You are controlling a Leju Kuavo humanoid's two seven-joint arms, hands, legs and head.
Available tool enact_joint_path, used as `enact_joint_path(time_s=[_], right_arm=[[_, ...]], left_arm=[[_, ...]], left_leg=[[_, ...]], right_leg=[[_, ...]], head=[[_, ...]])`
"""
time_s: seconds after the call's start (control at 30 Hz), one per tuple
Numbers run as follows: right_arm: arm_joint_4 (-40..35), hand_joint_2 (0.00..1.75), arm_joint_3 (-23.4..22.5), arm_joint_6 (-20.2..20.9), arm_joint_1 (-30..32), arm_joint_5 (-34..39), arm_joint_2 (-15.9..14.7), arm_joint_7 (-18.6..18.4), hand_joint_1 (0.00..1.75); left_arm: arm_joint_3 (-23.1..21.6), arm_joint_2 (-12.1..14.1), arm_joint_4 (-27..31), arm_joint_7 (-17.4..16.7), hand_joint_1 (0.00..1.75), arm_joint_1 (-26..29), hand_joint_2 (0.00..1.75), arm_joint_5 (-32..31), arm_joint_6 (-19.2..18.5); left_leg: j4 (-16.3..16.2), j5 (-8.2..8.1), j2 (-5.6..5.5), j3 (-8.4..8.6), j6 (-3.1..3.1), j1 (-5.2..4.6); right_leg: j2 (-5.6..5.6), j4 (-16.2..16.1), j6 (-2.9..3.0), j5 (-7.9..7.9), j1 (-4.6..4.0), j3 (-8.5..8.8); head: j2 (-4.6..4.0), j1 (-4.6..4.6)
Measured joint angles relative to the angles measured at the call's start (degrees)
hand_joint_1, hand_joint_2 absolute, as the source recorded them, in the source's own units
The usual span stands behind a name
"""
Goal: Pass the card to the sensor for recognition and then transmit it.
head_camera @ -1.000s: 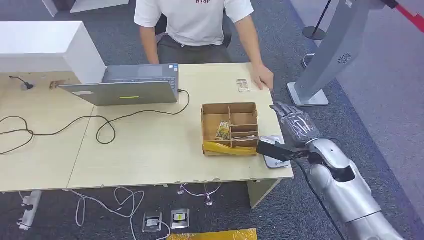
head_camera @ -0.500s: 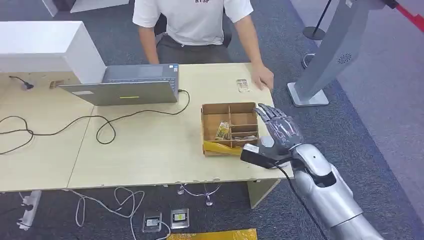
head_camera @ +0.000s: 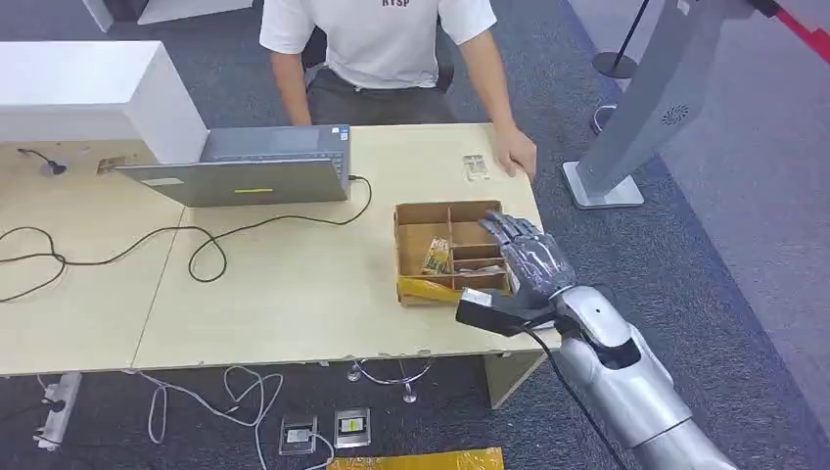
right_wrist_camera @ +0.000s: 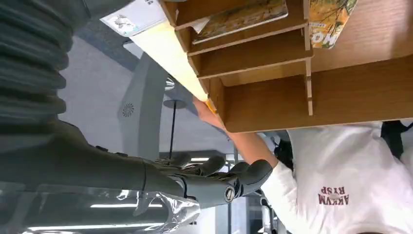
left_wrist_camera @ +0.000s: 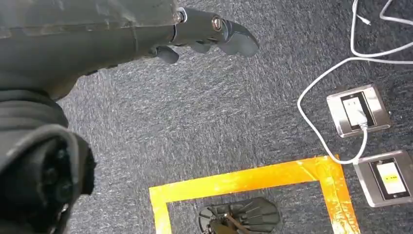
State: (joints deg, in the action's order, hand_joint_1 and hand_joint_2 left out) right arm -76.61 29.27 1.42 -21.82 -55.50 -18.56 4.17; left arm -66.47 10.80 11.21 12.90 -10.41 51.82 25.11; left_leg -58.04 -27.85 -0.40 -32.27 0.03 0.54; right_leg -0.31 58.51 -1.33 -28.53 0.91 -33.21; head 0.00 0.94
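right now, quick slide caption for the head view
Right hand, open, above the wooden divided box at the desk edge, a seated person opposite.

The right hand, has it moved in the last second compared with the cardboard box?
Yes. The right hand has shifted leftward from beyond the table's right edge to over the cardboard box's right compartments.

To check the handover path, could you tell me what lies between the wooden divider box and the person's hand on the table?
In the head view, between the wooden box and the person's hand is bare tabletop; a small clear item lies just beside that hand.
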Motion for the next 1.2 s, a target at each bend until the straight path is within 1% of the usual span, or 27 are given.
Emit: enact_joint_path(time_s=[0.2, 0.53, 0.7, 1.1, 1.13, 1.17, 1.2], right_arm=[[1.1, 1.75, 0.7, 0.5, -0.7, 0.6, 0.4, 0.4, 0.0], [3.6, 1.75, 1.1, 0.1, -2.0, 1.0, 1.7, 1.3, 0.0], [5.0, 1.75, 1.6, -0.3, -2.3, 1.1, 2.1, 2.0, 0.0], [7.7, 1.75, 1.7, -0.3, -2.6, 1.1, 2.5, 2.4, 0.0], [7.9, 1.75, 1.7, -0.3, -2.6, 1.1, 2.5, 2.4, 0.3], [8.1, 1.75, 1.8, -0.3, -2.6, 1.1, 2.6, 2.4, 0.44], [8.3, 1.75, 1.8, -0.3, -2.6, 1.1, 2.6, 2.4, 0.44]], left_arm=[[0.0, 0.0, 0.0, 0.0, 0.0, 0.0, 0.0, -0.1, 0.0], [0.0, 0.0, 0.0, 0.0, 0.0, 0.0, 0.0, -0.2, 0.0], [0.0, -0.4, 0.0, -2.0, 0.0, -0.3, 0.0, 0.3, 0.1], [0.0, -0.9, 0.0, -2.8, 0.0, -0.8, 0.0, 0.4, 0.2], [0.0, -0.9, 0.0, -3.0, 0.0, -0.8, 0.0, 0.4, 0.2], [0.0, -0.9, 0.0, -3.1, 0.0, -0.9, 0.0, 0.4, 0.2], [0.0, -0.9, 0.0, -3.1, 0.0, -0.9, 0.0, 0.4, 0.1]], left_leg=[[0.0, 0.0, 0.0, 0.0, 0.0, 0.01], [0.0, 0.0, 0.0, 0.0, 0.0, 0.01], [0.0, 0.0, 0.0, 0.0, 0.0, 0.01], [0.0, 0.0, 0.0, 0.0, 0.0, 0.01], [0.0, 0.0, 0.0, 0.0, 0.0, 0.01], [0.0, 0.0, 0.0, 0.0, 0.0, 0.01], [0.0, 0.0, 0.0, 0.0, 0.0, 0.01]], right_leg=[[0.0, 0.0, 0.0, 0.0, -0.01, 0.0], [0.01, 0.0, 0.0, 0.0, -0.01, 0.0], [-0.01, 0.0, 0.0, 0.0, -0.01, -0.02], [0.02, 0.0, 0.0, 0.0, -0.01, -0.01], [0.02, 0.0, 0.0, 0.0, -0.01, -0.01], [0.02, 0.0, 0.0, 0.0, -0.01, -0.01], [0.02, 0.0, 0.0, 0.0, -0.01, -0.01]], head=[[0.0, 0.02], [0.0, 0.02], [0.0, 0.02], [0.0, 0.02], [0.0, 0.0], [0.0, 0.02], [0.0, 0.02]])
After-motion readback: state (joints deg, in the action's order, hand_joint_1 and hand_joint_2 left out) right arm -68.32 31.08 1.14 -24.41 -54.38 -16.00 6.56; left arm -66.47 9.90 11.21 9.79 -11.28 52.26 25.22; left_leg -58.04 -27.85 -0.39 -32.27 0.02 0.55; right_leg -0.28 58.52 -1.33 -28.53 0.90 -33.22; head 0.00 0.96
